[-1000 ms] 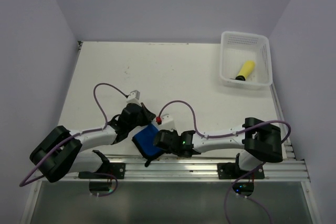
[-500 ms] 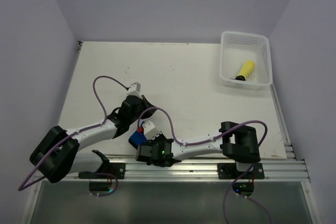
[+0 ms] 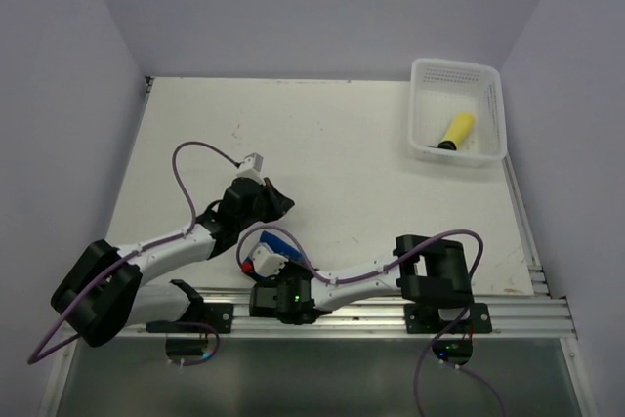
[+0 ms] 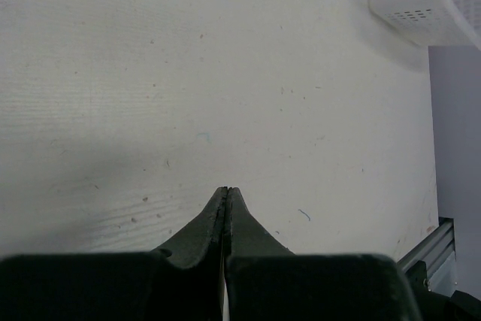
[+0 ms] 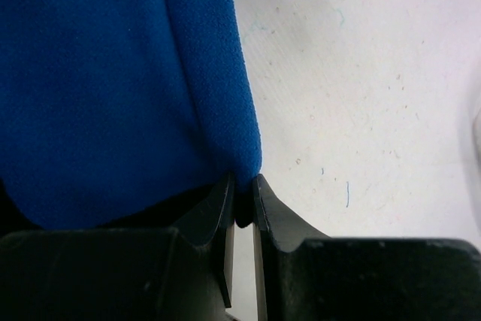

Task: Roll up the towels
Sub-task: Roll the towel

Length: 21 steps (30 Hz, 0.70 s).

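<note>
The blue towel fills the upper left of the right wrist view, bunched in soft folds. My right gripper is shut on its lower edge, just above the table. From above only a sliver of the blue towel shows beside the right wrist, close to the near edge. My left gripper sits just behind it, apart from the cloth. In its own view the left gripper is shut with nothing in it, over bare table. The yellow cylinder lies in the basket.
The white perforated basket stands at the back right, and its corner shows in the left wrist view. The aluminium rail with the arm bases runs along the near edge. Purple cables loop over both arms.
The right arm has swung left and toward the near edge, turning the gripper that holds the blue towel, so most of the cloth is now hidden under the wrist. The left gripper drew slightly back.
</note>
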Each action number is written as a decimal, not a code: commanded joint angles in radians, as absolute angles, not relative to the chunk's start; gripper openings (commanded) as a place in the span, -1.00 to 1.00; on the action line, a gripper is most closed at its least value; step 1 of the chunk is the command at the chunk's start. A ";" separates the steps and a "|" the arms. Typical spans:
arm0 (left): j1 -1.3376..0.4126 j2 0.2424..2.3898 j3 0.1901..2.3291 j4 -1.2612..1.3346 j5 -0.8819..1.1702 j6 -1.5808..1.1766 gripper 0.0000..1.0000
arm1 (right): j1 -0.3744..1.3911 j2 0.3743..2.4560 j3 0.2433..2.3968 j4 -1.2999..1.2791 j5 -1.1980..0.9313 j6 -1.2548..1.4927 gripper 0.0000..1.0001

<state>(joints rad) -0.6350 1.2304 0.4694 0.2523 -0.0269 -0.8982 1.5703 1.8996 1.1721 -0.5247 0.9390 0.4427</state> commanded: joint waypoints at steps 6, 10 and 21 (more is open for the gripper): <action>-0.627 1.189 0.420 0.252 0.018 -0.928 -1.00 | 1.640 2.029 1.232 -0.554 1.118 0.327 -1.00; -0.626 1.177 0.410 0.235 0.008 -0.920 -1.00 | 1.651 2.077 1.269 -0.589 1.160 0.345 -1.00; -0.627 1.198 0.384 0.256 0.035 -0.937 -1.00 | 1.666 2.101 1.244 -0.512 1.190 0.233 -1.00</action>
